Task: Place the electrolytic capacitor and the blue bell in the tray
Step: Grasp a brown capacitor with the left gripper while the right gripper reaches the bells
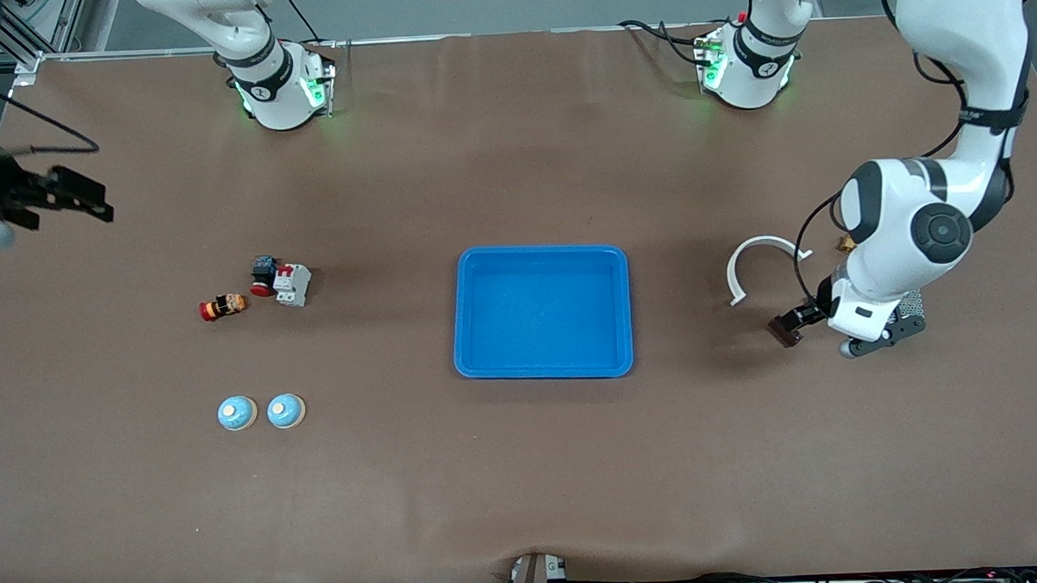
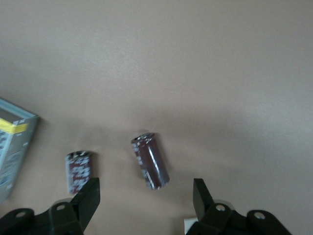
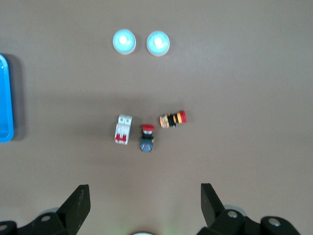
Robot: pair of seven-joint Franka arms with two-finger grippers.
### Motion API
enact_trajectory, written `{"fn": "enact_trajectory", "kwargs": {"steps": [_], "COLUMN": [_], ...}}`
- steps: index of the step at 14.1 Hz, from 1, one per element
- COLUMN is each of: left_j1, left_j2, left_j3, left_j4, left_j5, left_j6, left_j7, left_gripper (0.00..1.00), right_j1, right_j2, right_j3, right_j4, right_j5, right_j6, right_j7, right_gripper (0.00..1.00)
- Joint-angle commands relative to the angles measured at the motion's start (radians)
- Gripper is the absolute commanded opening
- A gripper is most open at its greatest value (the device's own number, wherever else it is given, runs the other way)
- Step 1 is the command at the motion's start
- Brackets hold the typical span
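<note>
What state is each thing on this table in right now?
tray: nothing in it.
two capacitors: lying on the table, apart, not gripped.
two blue bells: upright, side by side.
left pincer: open, low over one capacitor.
right pincer: open, up in the air, moving.

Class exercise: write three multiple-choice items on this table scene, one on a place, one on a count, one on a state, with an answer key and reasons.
1. Where is the shallow bright-blue plastic tray?
A. mid-table
B. at the right arm's end
C. on the bells

2. How many round blue bells lie on the table?
A. one
B. two
C. four

3. What does the tray hold?
A. nothing
B. one bell
C. a capacitor

Key: 1 A, it sits between both item groups; 2 B, a side-by-side pair shows; 3 A, its floor is bare.
</note>
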Motion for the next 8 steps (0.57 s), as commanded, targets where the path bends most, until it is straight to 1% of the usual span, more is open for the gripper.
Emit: {"fn": "enact_trajectory", "kwargs": {"steps": [1,3,4,6,8], "left_j1": [0.004,0.024,0.024,0.03,0.032], "left_j2": [0.012,0.025,0.036,0.053,0.067], "left_j3": [-0.005,-0.005,-0.005,-0.005,-0.007], "left_j4": [-0.041,-0.043,-0.041,-0.04,-0.04], "left_j5": [0.013,0.013,0.013,0.01,-0.002], "left_j6": [0.073,0.075,0.076,0.082,0.098], "left_j7": [-0.025,-0.025,-0.025,-0.028,-0.051], "left_gripper": [0.82,0.77,0.73,0.66,0.63], "right_j1": [0.009,0.009,0.008,0.009,0.009], "right_j2": [0.082,0.134,0.156,0.209,0.249], "right_j3": [0.002,0.002,0.002,0.002,0.002], "right_j4": [0.021,0.022,0.022,0.028,0.028], "right_j5": [-0.006,0.003,0.005,0.006,0.006], "right_j6": [0.096,0.161,0.187,0.2,0.239], "right_j7": [-0.015,-0.06,-0.064,-0.066,-0.068], "right_gripper": [1.0,1.0,1.0,1.0,1.0]}}
